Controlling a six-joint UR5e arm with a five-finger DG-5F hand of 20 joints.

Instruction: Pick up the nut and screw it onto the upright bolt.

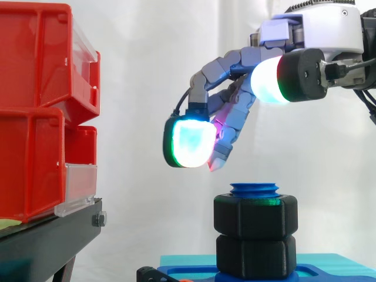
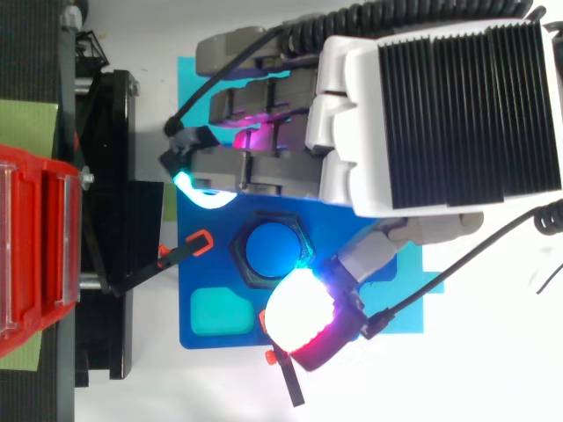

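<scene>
The hand hangs above the upright blue bolt, reaching in from the right with its back turned up and its fingers pointing down and to the left. The fingers are loosely bent and spread apart, gripping nothing. One cyan-white fingertip hangs up and to the left of the bolt, and the white and green thumb pad sits higher on the right. Both are clear of the nut.

The black hexagonal nut is already on the bolt, just under its blue top. It rests directly on a second black hexagonal piece, which stands on the blue base plate. In the top view the thumb pad glows just beside the nut's rim.

Red bins sit on the black stand at the left.
</scene>
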